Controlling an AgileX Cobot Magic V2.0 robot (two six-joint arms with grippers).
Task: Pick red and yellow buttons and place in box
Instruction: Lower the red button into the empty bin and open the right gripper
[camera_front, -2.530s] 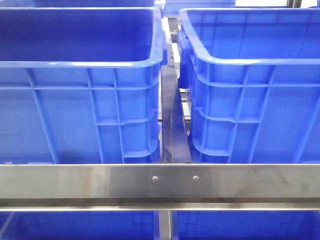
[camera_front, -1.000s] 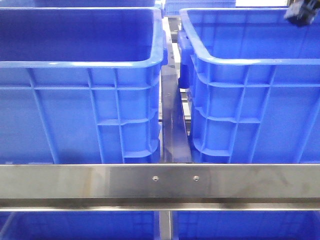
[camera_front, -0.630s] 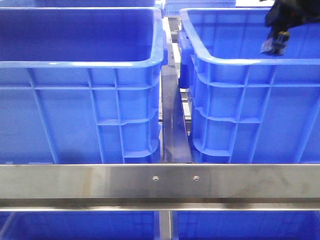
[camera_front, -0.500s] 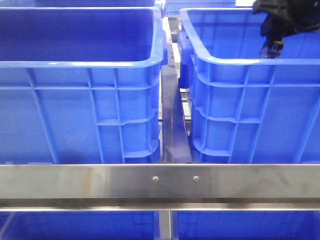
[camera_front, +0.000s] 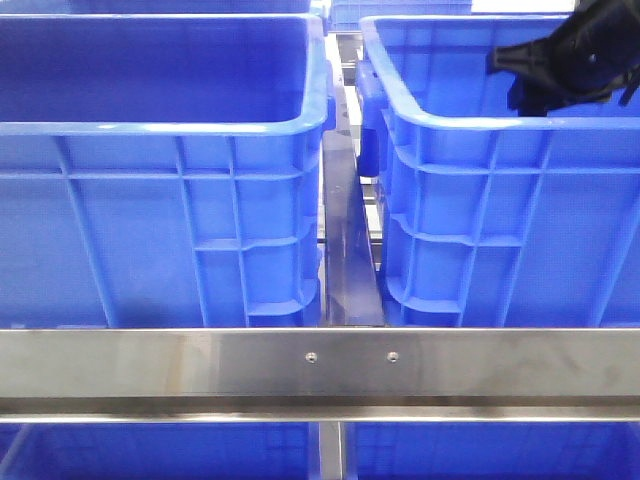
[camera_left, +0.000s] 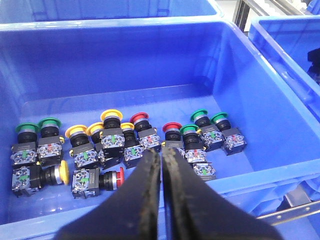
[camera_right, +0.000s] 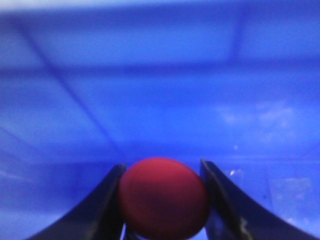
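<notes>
My right gripper (camera_right: 162, 168) is shut on a red button (camera_right: 164, 197), whose round cap fills the gap between the fingers. Behind it is only the blurred blue wall of a box (camera_right: 160, 75). In the front view the black right arm (camera_front: 565, 60) hangs over the right blue box (camera_front: 480, 125), just above its near rim. My left gripper (camera_left: 161, 150) is shut with nothing in it, above a blue bin (camera_left: 125, 27). On that bin's floor are red buttons (camera_left: 139, 118), yellow buttons (camera_left: 111, 116) and green buttons (camera_left: 200, 113).
A second blue crate (camera_front: 160, 125) stands on the left in the front view, with a narrow metal gap (camera_front: 345, 250) between the two. A steel rail (camera_front: 320, 365) crosses in front of both. More blue bins lie below the rail.
The right arm has come into the front view from the top right. It has moved down and leftward over the right box. The crates have not moved.
</notes>
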